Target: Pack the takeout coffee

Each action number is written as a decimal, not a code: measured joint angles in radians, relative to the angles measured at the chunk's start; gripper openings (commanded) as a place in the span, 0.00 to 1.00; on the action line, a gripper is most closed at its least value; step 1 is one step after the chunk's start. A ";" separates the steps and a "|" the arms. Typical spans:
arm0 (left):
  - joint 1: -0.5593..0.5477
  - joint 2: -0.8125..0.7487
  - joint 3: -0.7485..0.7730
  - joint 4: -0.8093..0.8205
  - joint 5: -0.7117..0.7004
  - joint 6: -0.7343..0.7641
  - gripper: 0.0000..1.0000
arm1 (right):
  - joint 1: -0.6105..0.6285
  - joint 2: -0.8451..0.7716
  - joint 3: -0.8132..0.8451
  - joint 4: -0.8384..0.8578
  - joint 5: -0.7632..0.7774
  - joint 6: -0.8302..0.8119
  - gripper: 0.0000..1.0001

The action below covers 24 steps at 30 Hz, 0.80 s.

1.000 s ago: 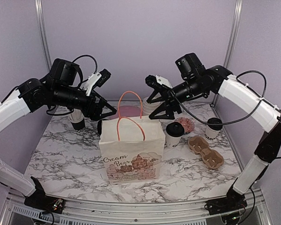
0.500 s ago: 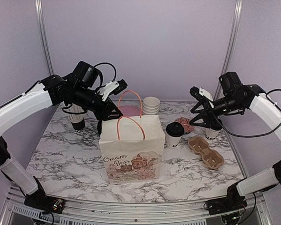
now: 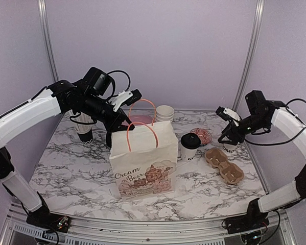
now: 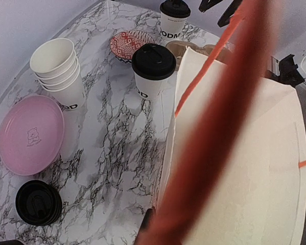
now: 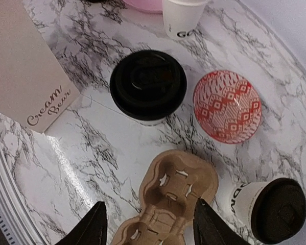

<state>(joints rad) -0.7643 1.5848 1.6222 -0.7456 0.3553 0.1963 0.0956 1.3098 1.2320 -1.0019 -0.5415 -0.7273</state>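
Tightly, the left gripper [image 3: 125, 124] is pinching the orange handle [image 4: 219, 117] of the paper bag [image 3: 142, 166], its jaws pressed together on it. The bag is leaning on the marble table [image 3: 71, 168]. The right gripper [image 5: 150, 227] is hovering with jaws spread, holding nothing, above the cardboard cup carrier [image 5: 158, 214]. One lidded coffee cup [image 5: 148, 84] is standing between the bag and the red bowl [image 5: 227, 105]. The other lidded coffee cup [image 5: 275, 210] is standing just beside the carrier. Both are sitting outside the bag. The left wrist view is showing a stack of black lids [image 4: 38, 201] beside the pink plate [image 4: 30, 133]; the overhead view is not showing that stack clearly.
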 measured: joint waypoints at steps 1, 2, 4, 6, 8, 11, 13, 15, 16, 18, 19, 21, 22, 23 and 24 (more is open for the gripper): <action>-0.001 -0.003 0.000 -0.002 -0.002 0.000 0.00 | -0.014 0.012 -0.029 0.003 0.037 0.013 0.55; -0.002 -0.010 -0.002 -0.003 -0.004 0.001 0.00 | -0.019 0.017 -0.041 0.002 0.053 0.018 0.55; -0.002 -0.027 -0.010 -0.004 -0.008 0.003 0.00 | -0.029 0.023 -0.096 0.021 0.120 0.033 0.55; -0.002 -0.051 -0.021 -0.008 -0.016 0.003 0.00 | -0.031 0.023 -0.157 0.035 0.191 0.048 0.56; -0.003 -0.066 -0.023 -0.011 -0.019 0.004 0.00 | -0.032 0.024 -0.196 0.046 0.243 0.059 0.56; -0.003 -0.081 -0.023 -0.012 -0.025 0.006 0.00 | -0.032 0.036 -0.229 0.060 0.303 0.074 0.56; -0.003 -0.085 -0.023 -0.013 -0.028 0.006 0.00 | -0.032 0.053 -0.238 0.068 0.325 0.081 0.56; -0.003 -0.087 -0.024 -0.015 -0.035 0.006 0.00 | -0.032 0.075 -0.246 0.077 0.346 0.089 0.57; -0.003 -0.089 -0.026 -0.015 -0.037 0.006 0.00 | -0.032 0.084 -0.250 0.080 0.353 0.093 0.58; -0.003 -0.093 -0.034 -0.016 -0.043 0.007 0.00 | -0.032 0.106 -0.256 0.084 0.372 0.104 0.58; -0.003 -0.095 -0.037 -0.015 -0.044 0.007 0.00 | -0.032 0.115 -0.256 0.086 0.380 0.109 0.58; -0.003 -0.098 -0.043 -0.015 -0.048 0.007 0.00 | -0.032 0.135 -0.256 0.093 0.392 0.119 0.57; -0.003 -0.099 -0.045 -0.015 -0.050 0.007 0.00 | -0.032 0.145 -0.255 0.095 0.394 0.124 0.56; -0.003 -0.099 -0.047 -0.015 -0.051 0.007 0.00 | -0.032 0.154 -0.255 0.098 0.394 0.128 0.55; -0.003 -0.099 -0.049 -0.015 -0.051 0.007 0.00 | -0.032 0.164 -0.254 0.100 0.394 0.132 0.54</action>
<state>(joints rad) -0.7677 1.4857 1.5730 -0.7605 0.3042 0.2035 0.0631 1.4734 0.9779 -0.9020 -0.1478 -0.5957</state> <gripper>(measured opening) 0.018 0.566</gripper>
